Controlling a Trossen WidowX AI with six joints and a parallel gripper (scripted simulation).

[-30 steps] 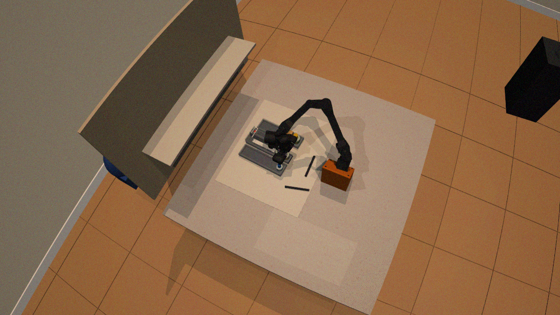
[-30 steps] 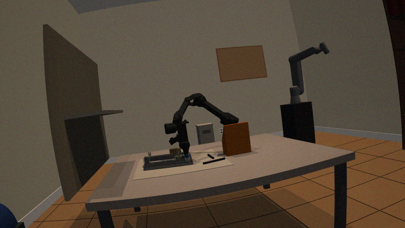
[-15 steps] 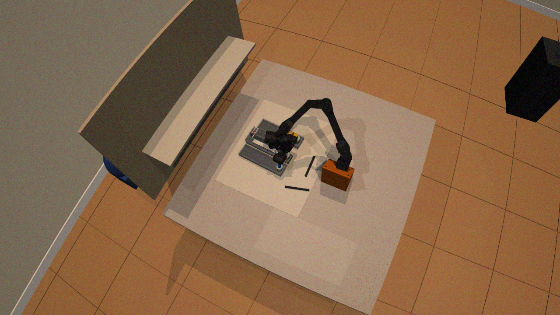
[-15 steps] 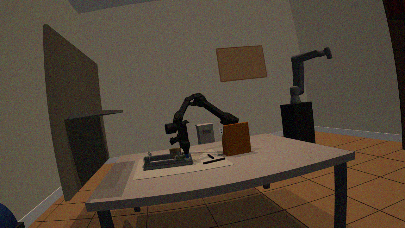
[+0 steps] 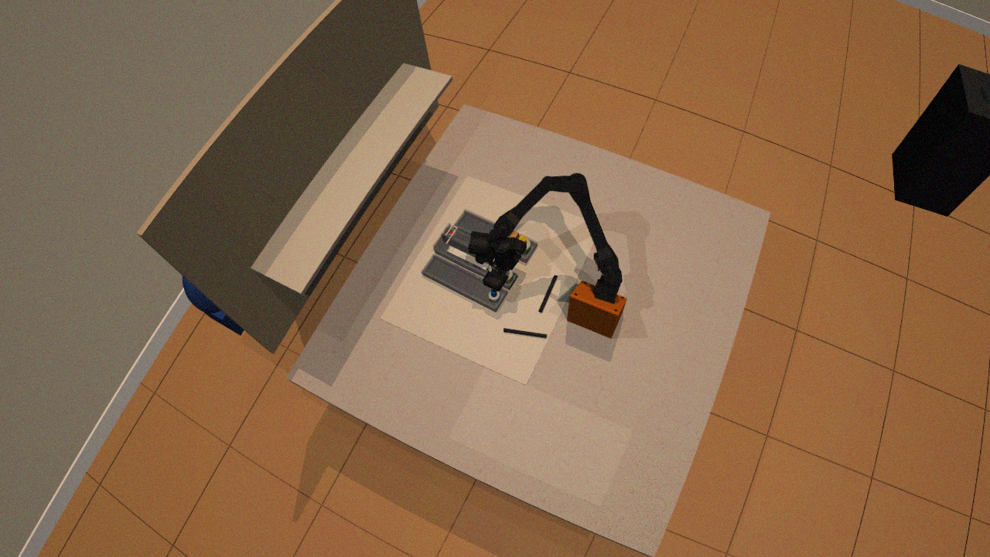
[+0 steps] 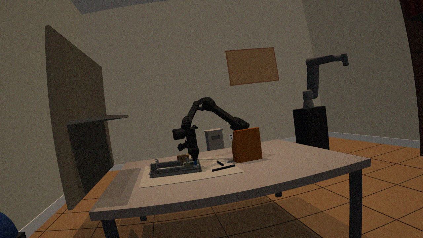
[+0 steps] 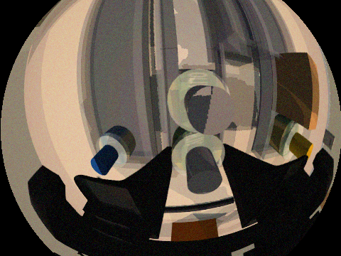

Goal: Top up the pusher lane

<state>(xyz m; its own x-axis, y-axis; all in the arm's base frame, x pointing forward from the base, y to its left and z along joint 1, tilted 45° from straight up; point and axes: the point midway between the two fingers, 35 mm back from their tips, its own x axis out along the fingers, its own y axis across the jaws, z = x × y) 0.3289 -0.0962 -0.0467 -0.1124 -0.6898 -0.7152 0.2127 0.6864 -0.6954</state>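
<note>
Grey-knobbed jar (image 7: 204, 170) is held between the black gripper fingertips, at the front of the middle lane. Second jar (image 7: 176, 101), pale green rim, grey top, is seen directly behind it; contact can't be confirmed. Blue-knobbed jar (image 7: 117, 142) is placed at image left, by the front end of the left lane (image 7: 114, 89). Yellow-knobbed jar (image 7: 289, 139) is seen at right, near a brown block (image 7: 295, 85). Dark bar (image 7: 199, 206) is partly hidden by fingers.
</note>
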